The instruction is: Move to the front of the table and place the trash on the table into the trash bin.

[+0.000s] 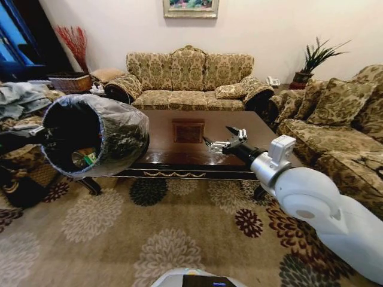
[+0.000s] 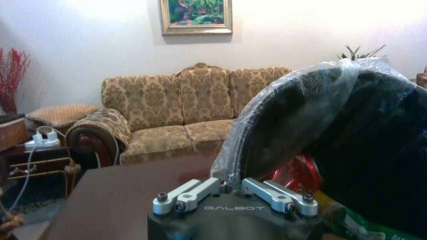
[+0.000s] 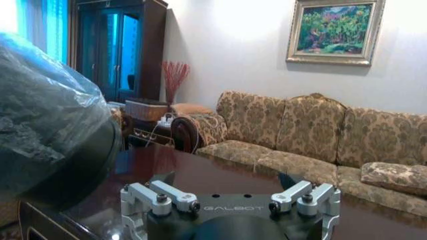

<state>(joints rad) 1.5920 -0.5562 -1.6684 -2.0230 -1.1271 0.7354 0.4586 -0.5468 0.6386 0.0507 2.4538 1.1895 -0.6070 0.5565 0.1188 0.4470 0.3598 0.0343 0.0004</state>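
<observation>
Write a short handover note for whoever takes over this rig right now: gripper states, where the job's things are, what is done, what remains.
Left gripper: shut on the rim of the trash bin, holding it tipped on its side at the left end of the table.
Right gripper: open, holding nothing, hovering above the tabletop right of the centre inlay.
Trash: a green packet and a red wrapper lie inside the bin; the other items cannot be made out.
Done: no trash visible on the tabletop.
Left: confirm all items are in, then set the bin upright.
</observation>
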